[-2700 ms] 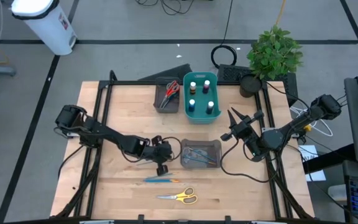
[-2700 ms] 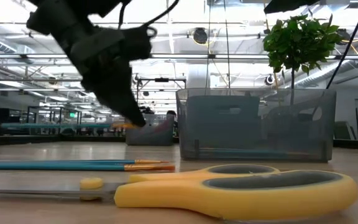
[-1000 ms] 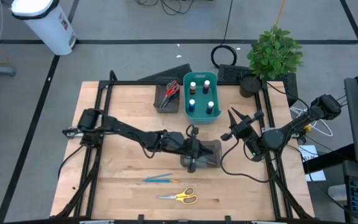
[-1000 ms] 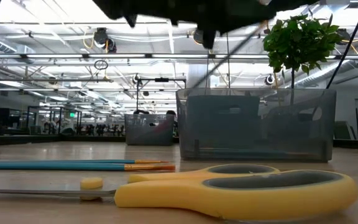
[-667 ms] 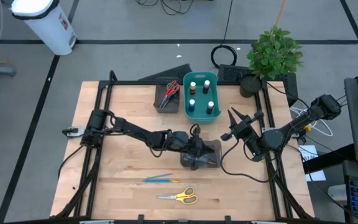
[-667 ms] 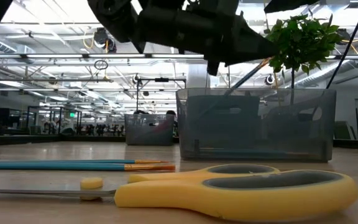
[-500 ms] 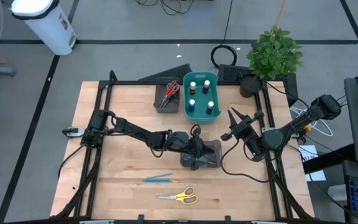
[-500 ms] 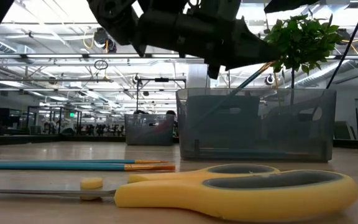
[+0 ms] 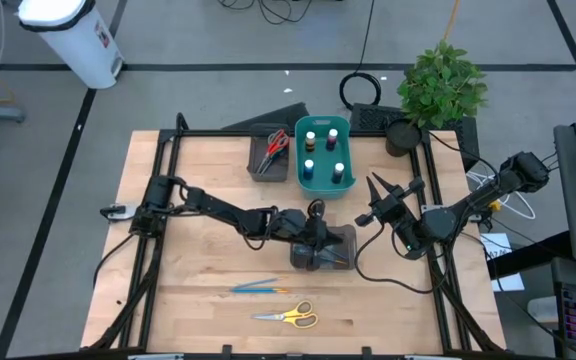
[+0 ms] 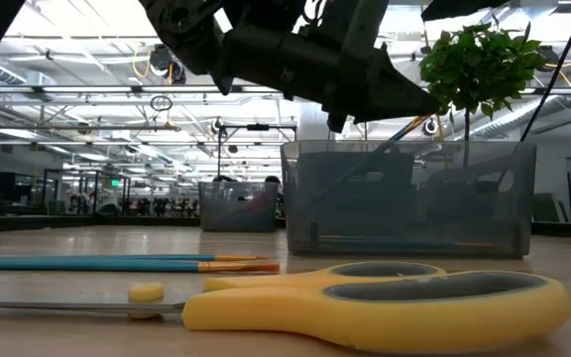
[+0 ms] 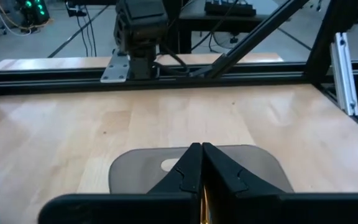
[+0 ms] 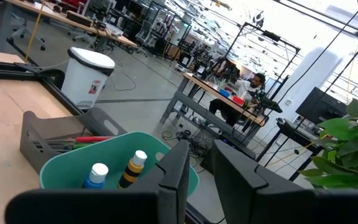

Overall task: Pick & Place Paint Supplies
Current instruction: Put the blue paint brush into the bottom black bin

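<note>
Our left gripper [image 9: 318, 240], clenched on what looks like a brush [image 10: 370, 142], hangs over the tray [image 9: 340, 234] mid-tabletop, handle slanting down into it.

My left gripper [image 9: 318, 238] hangs over the dark grey tray [image 9: 340, 249] at mid-tabletop [image 9: 198, 270]. Two brushes [image 9: 260, 288] and yellow scissors [image 9: 286, 316] lie nearer the front edge.
</note>
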{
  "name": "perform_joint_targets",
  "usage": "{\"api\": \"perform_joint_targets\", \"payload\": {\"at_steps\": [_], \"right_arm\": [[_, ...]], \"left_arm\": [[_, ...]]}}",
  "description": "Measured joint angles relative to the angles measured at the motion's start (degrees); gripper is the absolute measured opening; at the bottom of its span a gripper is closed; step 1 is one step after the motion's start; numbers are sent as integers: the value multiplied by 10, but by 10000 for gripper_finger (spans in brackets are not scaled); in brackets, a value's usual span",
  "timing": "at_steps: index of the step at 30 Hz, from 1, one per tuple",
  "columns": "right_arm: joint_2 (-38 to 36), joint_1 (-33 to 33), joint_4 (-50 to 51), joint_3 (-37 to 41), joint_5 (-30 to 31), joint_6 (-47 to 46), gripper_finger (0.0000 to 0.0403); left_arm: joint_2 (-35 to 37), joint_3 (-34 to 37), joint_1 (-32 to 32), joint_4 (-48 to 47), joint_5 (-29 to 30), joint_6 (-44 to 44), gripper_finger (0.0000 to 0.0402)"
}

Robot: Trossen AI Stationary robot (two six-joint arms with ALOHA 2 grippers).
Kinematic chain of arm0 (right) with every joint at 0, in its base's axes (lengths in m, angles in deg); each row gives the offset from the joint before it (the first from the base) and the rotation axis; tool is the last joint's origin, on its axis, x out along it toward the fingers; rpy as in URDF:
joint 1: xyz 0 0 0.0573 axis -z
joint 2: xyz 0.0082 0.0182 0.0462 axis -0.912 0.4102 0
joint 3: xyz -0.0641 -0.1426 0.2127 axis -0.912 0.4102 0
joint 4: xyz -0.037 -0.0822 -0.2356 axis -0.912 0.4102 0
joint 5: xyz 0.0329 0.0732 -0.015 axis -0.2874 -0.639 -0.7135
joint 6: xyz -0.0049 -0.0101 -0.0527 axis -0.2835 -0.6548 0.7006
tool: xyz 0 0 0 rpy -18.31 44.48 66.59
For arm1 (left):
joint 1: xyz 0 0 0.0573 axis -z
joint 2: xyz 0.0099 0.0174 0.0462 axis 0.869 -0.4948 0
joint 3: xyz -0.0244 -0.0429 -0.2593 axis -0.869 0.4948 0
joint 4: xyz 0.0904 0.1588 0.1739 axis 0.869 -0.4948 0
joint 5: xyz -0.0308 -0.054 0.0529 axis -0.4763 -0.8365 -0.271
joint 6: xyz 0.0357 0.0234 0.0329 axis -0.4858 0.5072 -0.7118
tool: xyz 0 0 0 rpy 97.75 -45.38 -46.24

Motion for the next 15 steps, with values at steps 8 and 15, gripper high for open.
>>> {"api": "perform_joint_targets", "payload": {"at_steps": [8, 15], "right_arm": [[0, 0, 0, 0, 0, 0, 59], [0, 0, 0, 0, 0, 0, 59]], "left_arm": [[0, 0, -8, -4, 0, -1, 5], [0, 0, -8, -3, 0, -14, 4]]}}
